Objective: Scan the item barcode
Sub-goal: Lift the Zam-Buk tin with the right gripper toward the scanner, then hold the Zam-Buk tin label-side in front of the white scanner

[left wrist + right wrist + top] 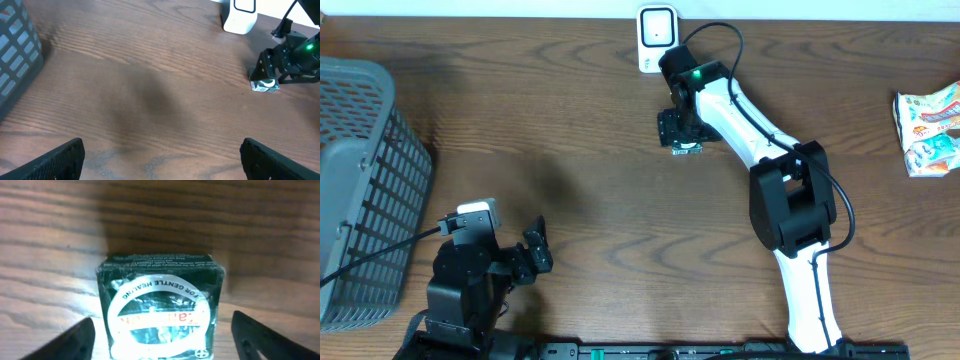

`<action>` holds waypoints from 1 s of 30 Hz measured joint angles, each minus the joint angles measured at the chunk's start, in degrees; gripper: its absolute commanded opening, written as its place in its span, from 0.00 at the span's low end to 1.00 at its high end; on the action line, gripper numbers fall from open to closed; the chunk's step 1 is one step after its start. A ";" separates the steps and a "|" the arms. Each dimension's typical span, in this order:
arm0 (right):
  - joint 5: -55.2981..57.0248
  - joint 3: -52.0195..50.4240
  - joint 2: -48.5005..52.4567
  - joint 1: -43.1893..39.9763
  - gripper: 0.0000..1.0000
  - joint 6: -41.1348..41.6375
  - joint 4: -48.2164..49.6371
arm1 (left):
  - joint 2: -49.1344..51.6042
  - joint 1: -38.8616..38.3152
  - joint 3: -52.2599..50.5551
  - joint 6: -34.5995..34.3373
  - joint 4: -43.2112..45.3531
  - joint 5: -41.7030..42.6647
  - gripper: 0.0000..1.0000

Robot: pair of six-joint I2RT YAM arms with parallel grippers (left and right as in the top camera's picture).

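- Green box sits on the table, near the scanner at the far edge
- Right fingers spread either side of it, gaps showing
- Left fingers spread wide above bare wood

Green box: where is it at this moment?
Overhead view: the green box lies on the table, far middle, inside the open right end effector, near the white scanner.

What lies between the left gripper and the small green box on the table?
Nothing: only bare wooden table separates the left gripper from the green box. The overhead and left wrist views both show this.
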 measured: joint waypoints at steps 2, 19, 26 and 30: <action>0.00 -0.20 0.00 0.00 0.83 0.00 0.61 | 0.00 0.00 0.00 0.00 0.00 0.00 0.98; 0.20 -4.79 -0.20 0.00 0.49 -0.02 7.30 | 0.00 0.00 0.00 0.00 0.00 0.00 0.98; 0.35 -4.74 -0.22 0.00 0.52 -0.02 7.30 | -0.02 0.00 0.00 0.00 0.00 0.00 0.98; 0.39 -4.33 -0.15 0.00 0.52 -0.02 7.10 | 0.00 0.00 0.00 0.00 0.00 0.00 0.98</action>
